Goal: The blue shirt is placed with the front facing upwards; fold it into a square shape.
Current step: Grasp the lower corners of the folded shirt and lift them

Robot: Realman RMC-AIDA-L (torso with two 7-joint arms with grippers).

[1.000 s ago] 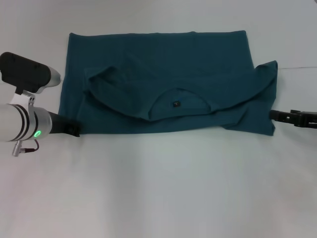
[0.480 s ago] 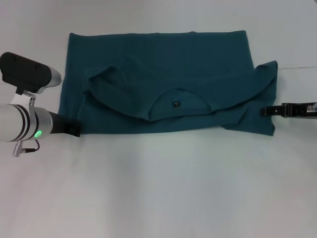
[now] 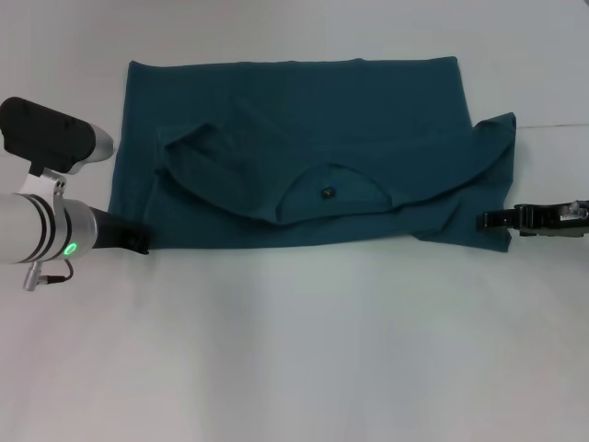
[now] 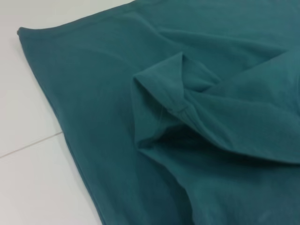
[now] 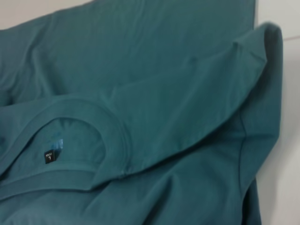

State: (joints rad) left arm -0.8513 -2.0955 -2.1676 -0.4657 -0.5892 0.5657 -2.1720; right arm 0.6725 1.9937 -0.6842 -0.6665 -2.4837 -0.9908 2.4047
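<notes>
Crosswise: blue shirt (image 3: 304,147), neckline twd robot.

The blue shirt (image 5: 154,93) has one label (image 5: 48,156) — a small dark tag inside the neckline (image 5: 110,123), bearing a white "L" with a line of tiny print above it, too small to read — no other lettering shows

Lab-like bench: plain white tabletop (image 3: 294,350).
</notes>
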